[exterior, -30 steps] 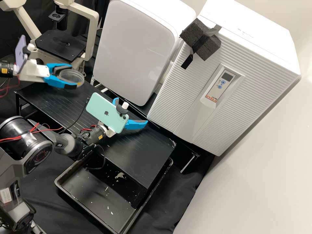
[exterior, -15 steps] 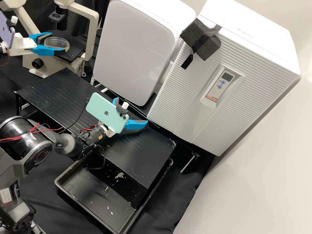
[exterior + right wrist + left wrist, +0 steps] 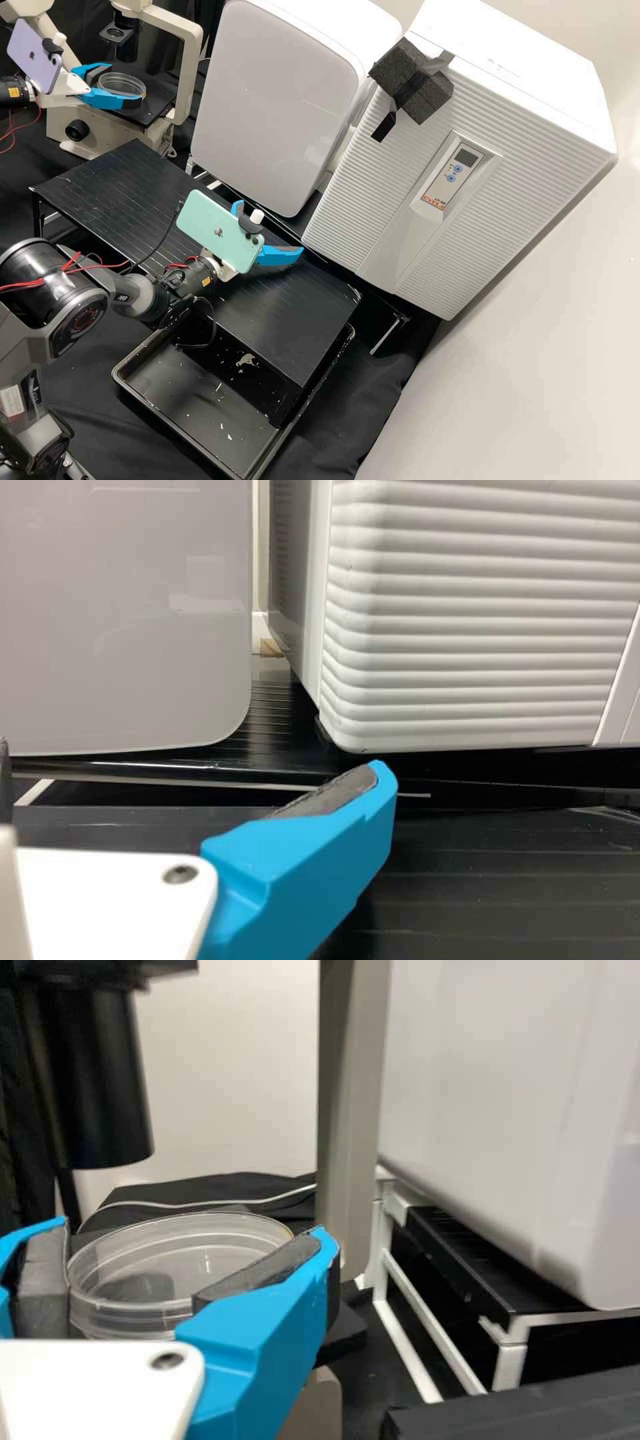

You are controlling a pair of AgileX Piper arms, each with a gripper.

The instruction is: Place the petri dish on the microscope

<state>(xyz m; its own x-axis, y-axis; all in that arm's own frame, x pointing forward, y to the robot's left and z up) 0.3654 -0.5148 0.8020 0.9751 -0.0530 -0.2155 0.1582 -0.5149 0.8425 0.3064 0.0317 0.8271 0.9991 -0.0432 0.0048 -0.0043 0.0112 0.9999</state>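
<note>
The left tool (image 3: 125,85) clamps its dark pads on the round, clear plastic dish (image 3: 123,86) near the beige microscope's (image 3: 191,80) flat black stage (image 3: 156,111), while the right tool (image 3: 269,227) holds its smooth blue fingers wide apart over the grooved black bench (image 3: 293,320)

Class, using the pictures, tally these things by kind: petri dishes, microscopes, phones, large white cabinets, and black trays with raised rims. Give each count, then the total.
Petri dish: 1
Microscope: 1
Phones (purple phone, green phone): 2
Large white cabinets (smooth-fronted cabinet, ribbed cabinet): 2
Black rimmed tray: 1
Total: 7
</note>
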